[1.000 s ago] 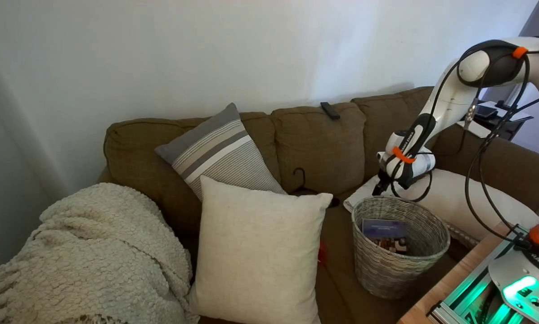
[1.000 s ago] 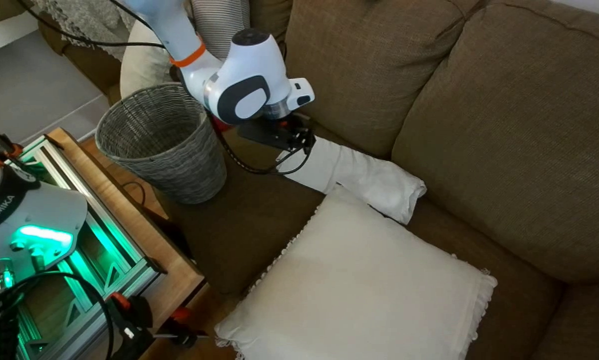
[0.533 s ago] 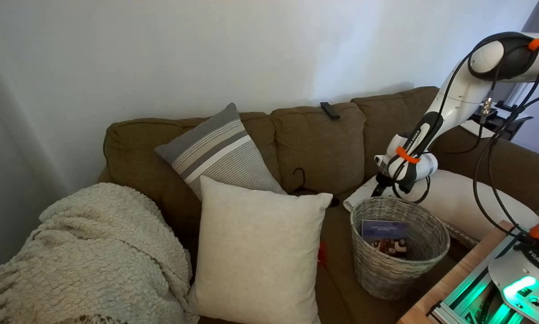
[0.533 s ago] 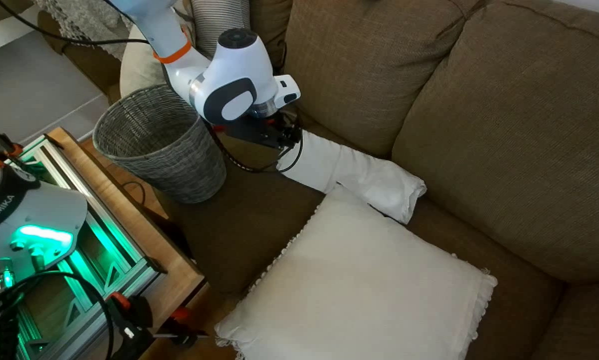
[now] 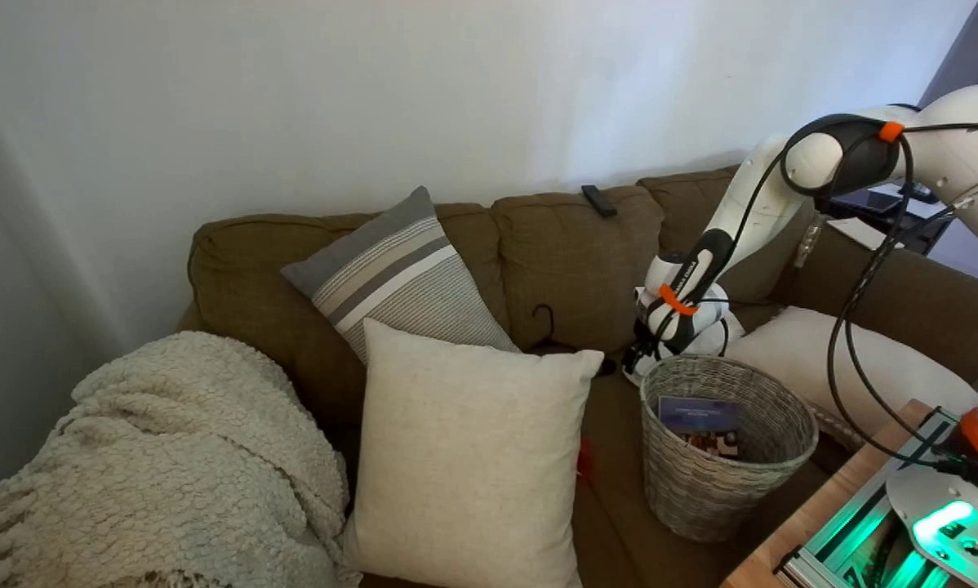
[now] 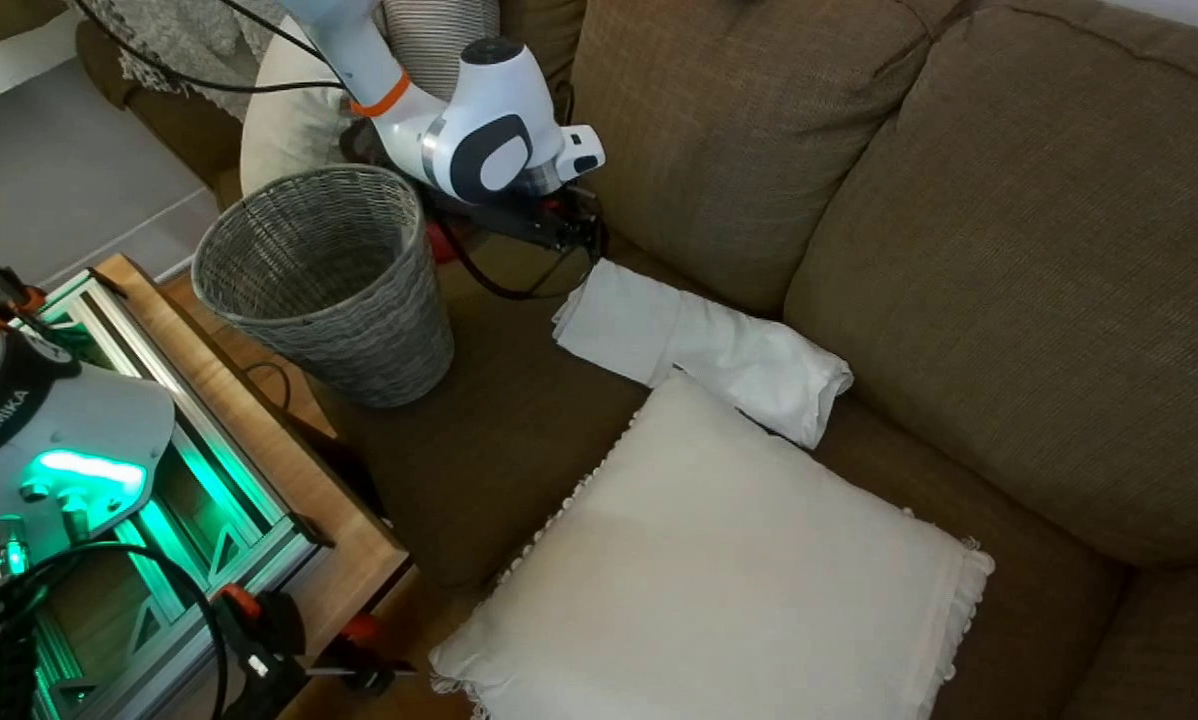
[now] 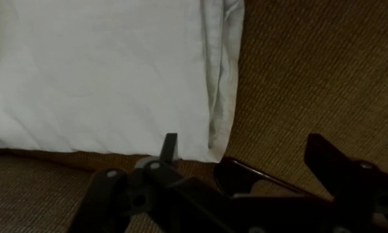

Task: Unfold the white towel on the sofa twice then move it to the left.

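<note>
The white towel (image 6: 699,335) lies folded in a long strip on the brown sofa (image 6: 519,450), along the foot of the back cushions. In the wrist view the towel (image 7: 100,81) shows its layered end edge and a corner. My gripper (image 7: 242,135) is open with nothing between its fingers. The left finger (image 7: 170,145) overlaps the towel near that corner; I cannot tell whether it touches. The right finger (image 7: 323,155) is over bare sofa fabric. In an exterior view the gripper (image 5: 634,363) is low behind the basket, and the towel is mostly hidden there.
A wicker basket (image 6: 359,340) stands close to the arm. A cream fringed cushion (image 6: 719,580) lies against the towel. A dark hanger (image 7: 234,176) lies by the towel's corner. A large cream cushion (image 5: 473,449), striped cushion (image 5: 407,278) and knit blanket (image 5: 187,457) are farther along.
The arm has moved left and lower in an exterior view, and the gripper has moved off the towel's end toward the back cushions. The towel has not visibly moved.
</note>
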{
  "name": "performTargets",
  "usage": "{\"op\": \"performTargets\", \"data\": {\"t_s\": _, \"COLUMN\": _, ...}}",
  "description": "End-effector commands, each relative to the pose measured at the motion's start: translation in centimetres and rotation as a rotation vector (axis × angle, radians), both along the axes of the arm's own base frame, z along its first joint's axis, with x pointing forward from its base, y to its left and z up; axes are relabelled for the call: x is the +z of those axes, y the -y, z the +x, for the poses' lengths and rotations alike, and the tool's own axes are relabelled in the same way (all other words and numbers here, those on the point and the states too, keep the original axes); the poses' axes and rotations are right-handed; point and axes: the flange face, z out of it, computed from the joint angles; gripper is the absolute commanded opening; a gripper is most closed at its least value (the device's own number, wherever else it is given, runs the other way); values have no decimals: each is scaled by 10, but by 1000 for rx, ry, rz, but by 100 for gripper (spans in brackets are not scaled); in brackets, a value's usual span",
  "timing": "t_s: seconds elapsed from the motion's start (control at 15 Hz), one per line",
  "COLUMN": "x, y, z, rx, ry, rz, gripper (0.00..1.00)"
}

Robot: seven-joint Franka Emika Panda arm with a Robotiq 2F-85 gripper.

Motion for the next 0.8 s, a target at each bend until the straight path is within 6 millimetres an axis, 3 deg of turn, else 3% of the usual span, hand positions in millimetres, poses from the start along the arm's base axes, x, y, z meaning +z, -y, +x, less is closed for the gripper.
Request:
{"op": "performTargets", "data": {"t_s": 0.0, "x": -31, "y": 18, "z": 21, "rx": -119, "ry": -105, "rz": -60, "gripper": 100}}
{"op": "performTargets", "data": {"t_s": 0.33, "x": -67, "y": 30, "z": 30, "rx": -148, "ry": -167, "rz": -59, "gripper": 100}}
{"op": "performTargets", "data": {"t_s": 0.6, "x": -92, "y": 20, "z": 37, "rx": -100, "ry": -91, "rz": -50, "gripper": 100}}
{"op": "performTargets", "data": {"t_s": 0.67, "x": -97, "y": 19, "z": 37, "rx": -95, "ry": -81, "rz": -68, "gripper": 75}}
{"op": "performTargets", "data": {"t_s": 0.73, "x": -99, "y": 19, "z": 39, "rx": -93, "ry": -75, "rz": -79, "gripper": 74}}
